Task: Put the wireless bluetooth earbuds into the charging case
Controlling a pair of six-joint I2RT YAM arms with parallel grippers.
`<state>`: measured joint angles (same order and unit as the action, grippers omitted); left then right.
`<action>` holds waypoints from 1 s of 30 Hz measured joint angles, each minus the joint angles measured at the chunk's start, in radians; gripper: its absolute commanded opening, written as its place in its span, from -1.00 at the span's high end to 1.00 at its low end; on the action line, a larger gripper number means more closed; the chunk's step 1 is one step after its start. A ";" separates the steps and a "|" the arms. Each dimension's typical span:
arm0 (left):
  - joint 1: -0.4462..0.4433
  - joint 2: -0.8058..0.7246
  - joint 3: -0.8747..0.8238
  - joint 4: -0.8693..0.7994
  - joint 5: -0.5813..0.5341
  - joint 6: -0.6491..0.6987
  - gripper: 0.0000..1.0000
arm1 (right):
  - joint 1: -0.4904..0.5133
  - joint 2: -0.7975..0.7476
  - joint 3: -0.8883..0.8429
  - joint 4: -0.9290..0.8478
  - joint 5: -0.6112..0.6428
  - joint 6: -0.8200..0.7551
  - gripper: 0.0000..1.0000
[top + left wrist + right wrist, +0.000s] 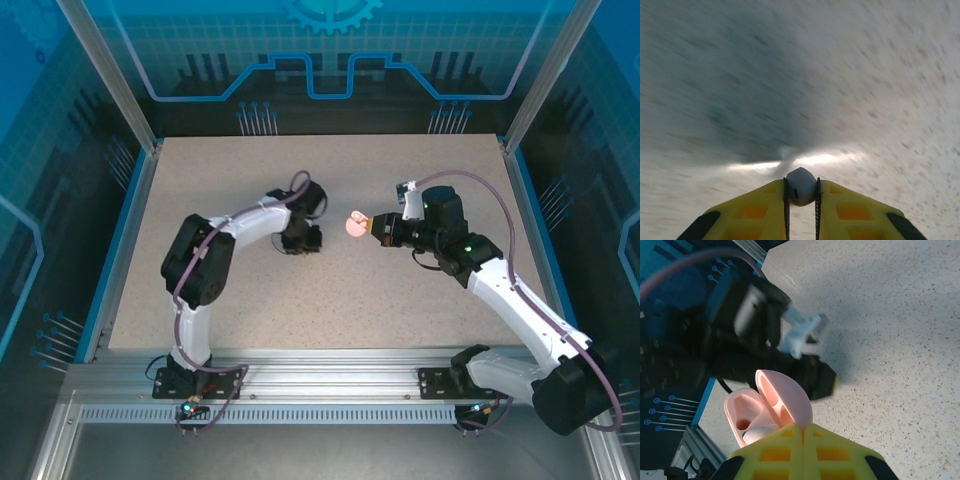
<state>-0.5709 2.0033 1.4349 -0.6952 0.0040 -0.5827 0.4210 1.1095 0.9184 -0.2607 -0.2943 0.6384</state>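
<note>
My left gripper [801,181] is shut on a pale whitish earbud [801,189], pinched between its yellow fingertips just above the speckled table. From above, the left gripper [303,242] hangs near the table's middle, a short way left of the case. The pink charging case [746,407] stands open, held off the table. My right gripper [802,429] is shut on the edge of its lid [787,395]. One pale earbud [757,430] lies in the case's lower well; the upper well shows bare. In the top view the case [354,225] sits at the right gripper's [373,227] tip.
The speckled table [400,310] is ringed by blue edging and aluminium posts [110,75]. The left arm's dark wrist [755,320] looms blurred just behind the open case in the right wrist view.
</note>
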 measured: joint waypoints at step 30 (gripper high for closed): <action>-0.060 -0.063 -0.016 0.115 -0.240 -0.143 -0.98 | -0.014 -0.112 -0.003 -0.069 0.086 -0.014 1.00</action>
<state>-0.6312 1.9400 1.4189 -0.5804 -0.2356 -0.7254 0.4065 0.9977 0.9154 -0.3294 -0.2085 0.6247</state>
